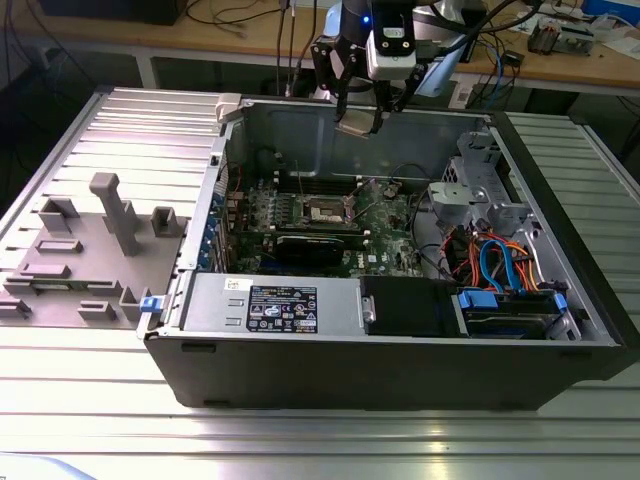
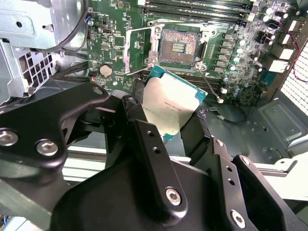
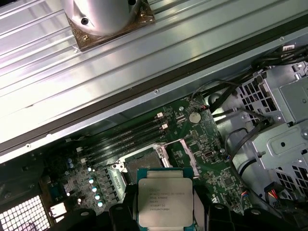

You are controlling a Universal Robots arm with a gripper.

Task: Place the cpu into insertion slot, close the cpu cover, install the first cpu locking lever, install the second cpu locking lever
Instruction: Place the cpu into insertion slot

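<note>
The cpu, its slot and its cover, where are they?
cpu (image 2: 171,108): second wrist view, middle of silver top.
insertion slot (image 2: 179,48): second wrist view, dark centre.
cpu cover (image 2: 128,53): second wrist view, frame bar farthest from slot.

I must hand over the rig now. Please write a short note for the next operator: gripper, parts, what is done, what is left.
Gripper: shut on the cpu, held in the air above the open computer case.
Insertion slot: empty, on the green board below the cpu.
Cpu cover: swung open beside the slot.
Done: cpu is in the gripper, over the board.
Left: cpu not yet in the slot, cover not closed, both levers not installed.
</note>
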